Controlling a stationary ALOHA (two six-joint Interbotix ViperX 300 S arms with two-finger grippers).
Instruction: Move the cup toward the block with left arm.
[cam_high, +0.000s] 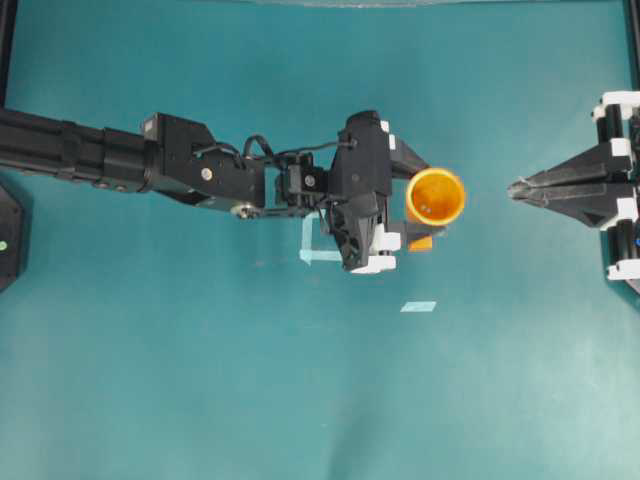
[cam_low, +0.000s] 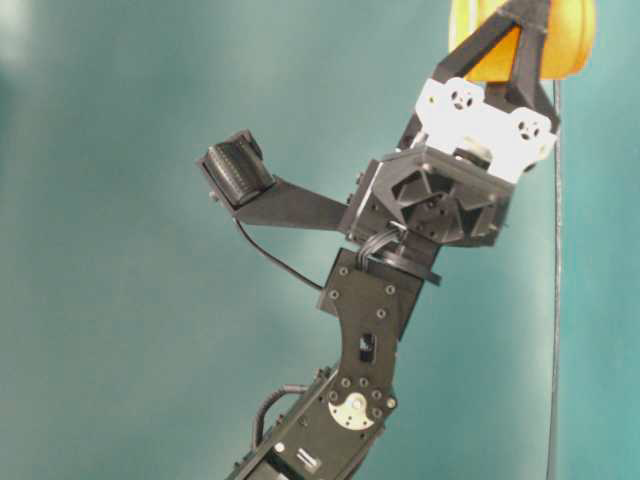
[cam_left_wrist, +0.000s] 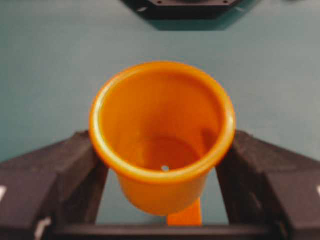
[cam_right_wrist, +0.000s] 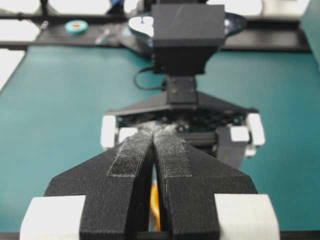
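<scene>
The orange-yellow cup (cam_high: 436, 196) stands upright with its mouth up between the fingers of my left gripper (cam_high: 427, 203), which is shut on its sides. In the left wrist view the cup (cam_left_wrist: 162, 135) fills the middle, with a black finger (cam_left_wrist: 55, 175) on each side. The tiny orange block (cam_high: 421, 243) lies right by the cup, partly under the nearer finger; a sliver of it shows below the cup (cam_left_wrist: 186, 217). The table-level view shows the cup (cam_low: 572, 40) at the top. My right gripper (cam_high: 513, 188) is shut and empty, pointing at the cup from the right, with a gap between them.
A pale tape square outline (cam_high: 318, 242) lies half under the left wrist. A pale tape strip (cam_high: 418, 306) lies nearer the front. The right wrist view shows the shut right gripper (cam_right_wrist: 155, 132) with the left arm's wrist (cam_right_wrist: 182, 107) beyond it.
</scene>
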